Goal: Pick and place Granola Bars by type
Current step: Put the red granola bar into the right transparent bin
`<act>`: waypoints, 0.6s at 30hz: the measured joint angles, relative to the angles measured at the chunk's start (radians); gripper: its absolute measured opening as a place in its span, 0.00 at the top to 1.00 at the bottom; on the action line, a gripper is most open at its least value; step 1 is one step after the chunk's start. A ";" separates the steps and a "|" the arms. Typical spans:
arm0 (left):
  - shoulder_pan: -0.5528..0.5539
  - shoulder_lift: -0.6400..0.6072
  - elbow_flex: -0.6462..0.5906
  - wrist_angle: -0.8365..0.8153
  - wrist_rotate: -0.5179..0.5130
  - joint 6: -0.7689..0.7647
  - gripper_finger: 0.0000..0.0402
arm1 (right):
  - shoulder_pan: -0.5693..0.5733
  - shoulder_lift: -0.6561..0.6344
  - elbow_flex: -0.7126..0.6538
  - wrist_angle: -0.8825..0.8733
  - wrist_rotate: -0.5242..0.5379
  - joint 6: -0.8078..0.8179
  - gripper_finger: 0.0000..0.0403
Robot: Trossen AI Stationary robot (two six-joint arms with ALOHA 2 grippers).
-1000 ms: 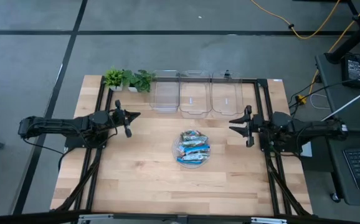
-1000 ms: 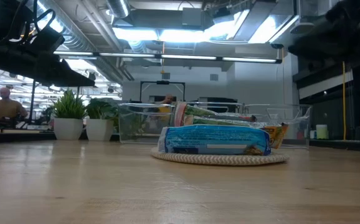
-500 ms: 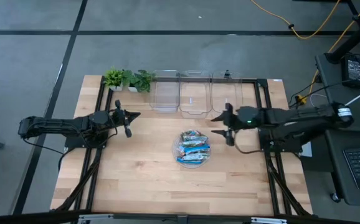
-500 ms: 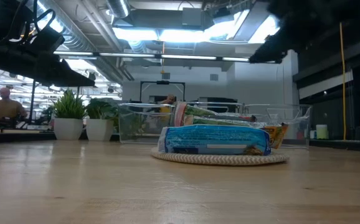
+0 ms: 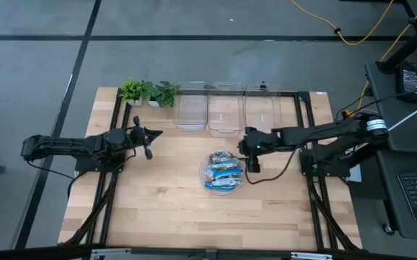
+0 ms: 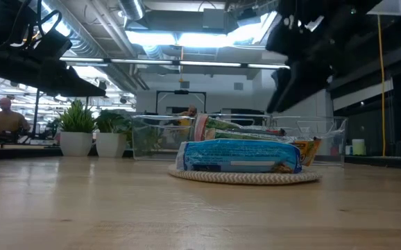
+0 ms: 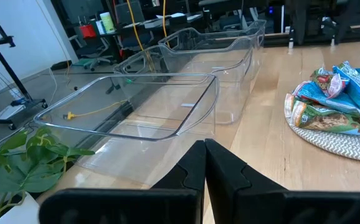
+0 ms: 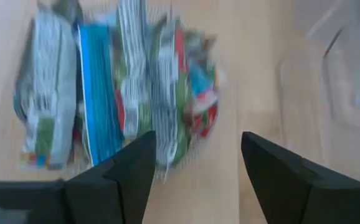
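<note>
A: Where's everything relative to the plate (image 5: 202, 175)?

B: Granola Bars (image 5: 222, 172) heaped on it; right gripper (image 5: 252, 157), fingers spread, hangs just beside its bin-side edge. Left gripper (image 5: 148, 138), pressed together, waits well away.

A: Advice?

B: I'd single out one top bar, straddle its narrow width, descend squarely.

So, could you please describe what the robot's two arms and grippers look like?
Both arms are dark, slender and jointed. The right arm trails a black cable and has a pale band at its elbow. The left gripper and right gripper have matte black, wedge-shaped fingers.
</note>
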 joint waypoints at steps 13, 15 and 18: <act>0.000 0.000 0.000 0.000 0.000 0.000 0.99 | 0.000 0.028 -0.001 -0.101 -0.001 0.023 0.41; 0.000 0.000 0.000 0.000 0.000 0.000 0.99 | 0.000 0.033 -0.002 -0.100 -0.001 0.017 0.41; 0.000 0.000 0.000 0.000 0.000 0.000 0.99 | 0.000 0.053 -0.002 -0.084 -0.001 0.001 0.41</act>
